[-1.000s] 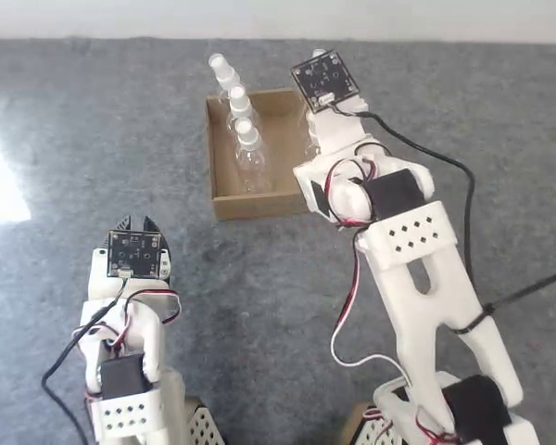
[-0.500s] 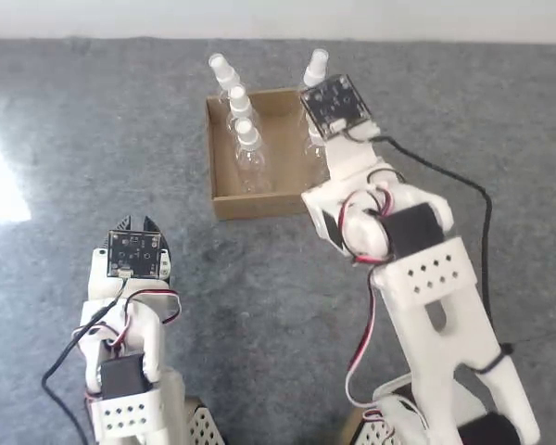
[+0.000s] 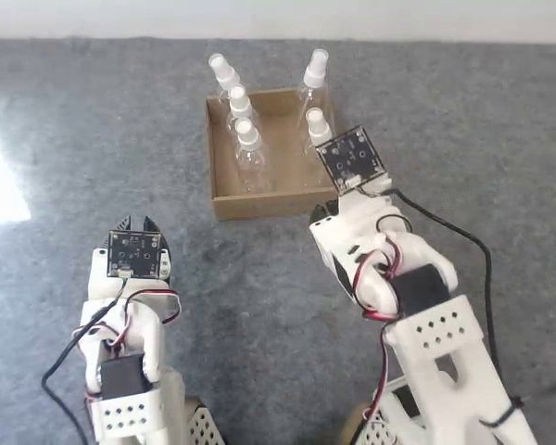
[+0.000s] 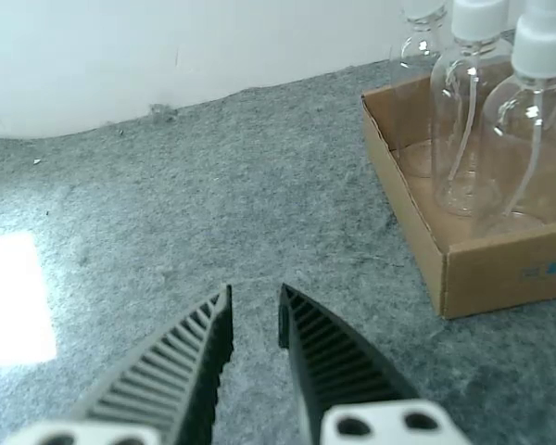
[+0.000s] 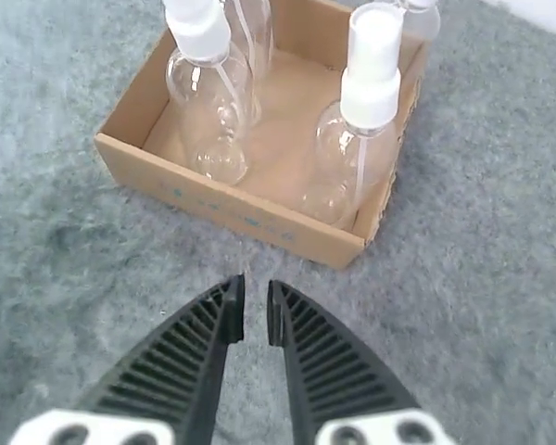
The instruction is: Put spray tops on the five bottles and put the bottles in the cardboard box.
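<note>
**Job looks done, and the danger now is a careless nudge**

High view: The cardboard box (image 3: 224,206) sits toward the far side of the grey tabletop (image 3: 93,139). Five bottles (image 3: 250,158) stand upright in it, three along one side and two along the other, each wearing a white spray top (image 3: 317,118). The bases of the rearmost pair are hidden, so I judge rather than see that they are inside. The right arm (image 3: 389,278) hangs just beside the box's near wall. The left tool (image 3: 137,222) rests well apart from it, close to its own base. With every bottle capped and boxed, the task looks finished. The main hazard is therefore the right arm: a forward or sideways swing would strike the low wall or a tall neck.

Left wrist view: The left tool's jaws stand slightly spread with bare tabletop between them, gripping nothing. Three bottles show in the box, well apart from the tips. They are clear, round-shouldered and seemingly empty, with a thin dip tube running down each.

Right wrist view: The right tool (image 5: 253,289) points at the box's near wall, its jaws a narrow slit apart and empty. The walls reach only the bottles' lower part. These light, top-heavy containers would likely topple together if the box is bumped.
</note>
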Robot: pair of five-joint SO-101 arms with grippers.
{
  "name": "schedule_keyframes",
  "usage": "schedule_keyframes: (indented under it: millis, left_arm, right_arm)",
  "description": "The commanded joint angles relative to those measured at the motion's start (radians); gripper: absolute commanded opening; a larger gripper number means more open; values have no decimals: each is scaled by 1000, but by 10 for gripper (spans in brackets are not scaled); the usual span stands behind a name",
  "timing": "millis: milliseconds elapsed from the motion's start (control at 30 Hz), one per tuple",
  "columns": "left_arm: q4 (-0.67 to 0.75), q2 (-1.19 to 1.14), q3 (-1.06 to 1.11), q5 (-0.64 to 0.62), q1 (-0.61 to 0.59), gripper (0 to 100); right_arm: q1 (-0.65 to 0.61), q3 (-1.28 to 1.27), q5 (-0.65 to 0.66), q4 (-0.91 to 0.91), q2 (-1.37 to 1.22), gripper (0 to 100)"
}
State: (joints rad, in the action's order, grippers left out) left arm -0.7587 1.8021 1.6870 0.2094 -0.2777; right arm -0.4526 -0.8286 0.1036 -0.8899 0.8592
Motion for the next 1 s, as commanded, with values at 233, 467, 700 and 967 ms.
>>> schedule_keyframes:
  millis: [233,467,700,967]
  left_arm:
    - [20,20,-5,8,-5,77]
    - [20,20,-5,8,-5,77]
    - [20,20,-5,8,-5,77]
    - [20,20,-5,8,-5,77]
  right_arm:
    - [-1,-109,11,67,130,14]
    - [39,-199,9,68,266,13]
    - [59,-336,9,131,400,16]
    - [61,-453,14,165,487,17]
